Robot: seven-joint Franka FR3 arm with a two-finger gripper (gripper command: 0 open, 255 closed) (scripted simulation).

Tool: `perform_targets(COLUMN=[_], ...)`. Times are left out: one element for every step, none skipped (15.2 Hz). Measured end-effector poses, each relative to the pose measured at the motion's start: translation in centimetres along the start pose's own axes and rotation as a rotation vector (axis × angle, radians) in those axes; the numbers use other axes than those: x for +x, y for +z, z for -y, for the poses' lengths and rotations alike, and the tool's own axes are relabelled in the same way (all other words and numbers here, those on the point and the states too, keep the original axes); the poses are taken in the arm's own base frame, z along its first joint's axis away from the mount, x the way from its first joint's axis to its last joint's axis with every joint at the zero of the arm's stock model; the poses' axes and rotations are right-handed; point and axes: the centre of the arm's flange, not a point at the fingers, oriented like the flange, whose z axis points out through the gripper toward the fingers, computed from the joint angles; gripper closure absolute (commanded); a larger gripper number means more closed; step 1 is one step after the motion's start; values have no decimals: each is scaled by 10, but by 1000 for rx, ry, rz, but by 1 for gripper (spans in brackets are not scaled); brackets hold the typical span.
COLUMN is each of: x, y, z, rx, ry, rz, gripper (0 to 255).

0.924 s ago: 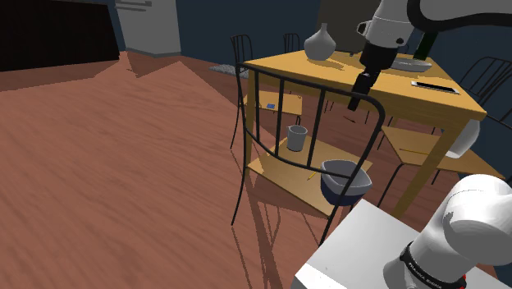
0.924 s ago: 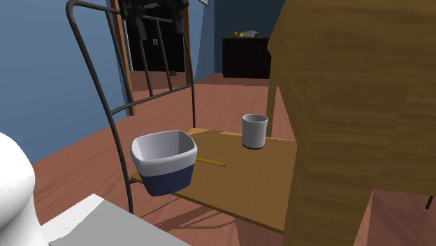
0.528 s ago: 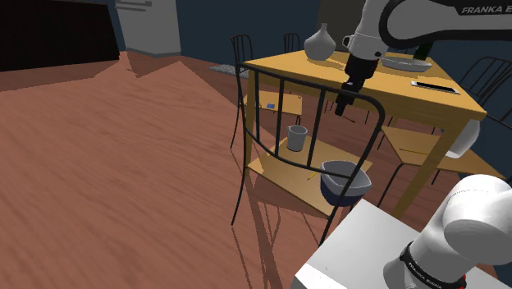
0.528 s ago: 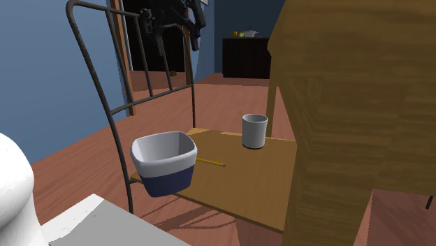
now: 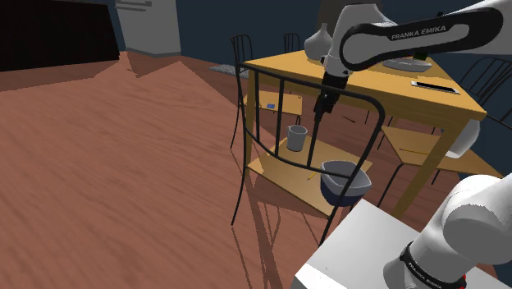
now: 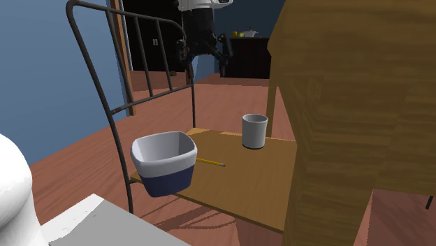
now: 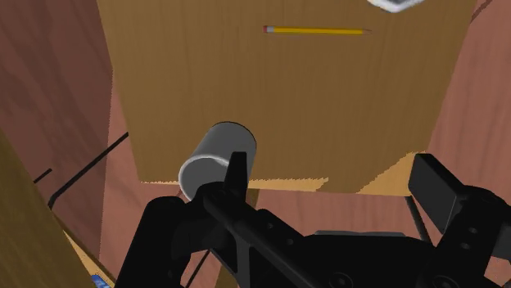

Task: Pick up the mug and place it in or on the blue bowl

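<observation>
On the chair seat [image 6: 258, 182] stand empty mug [image 6: 254, 131] and blue bowl [image 6: 168, 179], gripper [image 6: 205, 59] wide above.

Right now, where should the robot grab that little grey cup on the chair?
Probably around its upper wall, coming straight down from above. The mug stands upright on the chair seat, round and plain, with no handle showing, and the gripper hangs above it, jaws open.

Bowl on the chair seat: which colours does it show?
The bowl is white above, dark blue below; best in the second exterior view.
</observation>
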Motion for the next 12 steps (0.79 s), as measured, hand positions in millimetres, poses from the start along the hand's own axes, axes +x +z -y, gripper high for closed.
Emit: perform_targets(x=[6, 16, 24, 31, 39, 47, 52, 60, 69, 79, 88, 96], y=[11, 22, 30, 40, 50, 63, 74, 83, 91, 100, 109, 120], z=[-5, -10, -12, -17, -20, -26, -30, -35, -42, -45, -48, -52], rx=[3, 5, 7, 10, 13, 15, 18, 20, 22, 24, 27, 29], ry=[1, 3, 4, 6, 7, 9, 10, 12, 13, 15, 16, 17], rz=[2, 2, 4, 5, 6, 7, 8, 9, 10, 11, 12, 14], gripper=[0, 0, 0, 0, 0, 0, 0, 0, 0, 0, 0, 0])
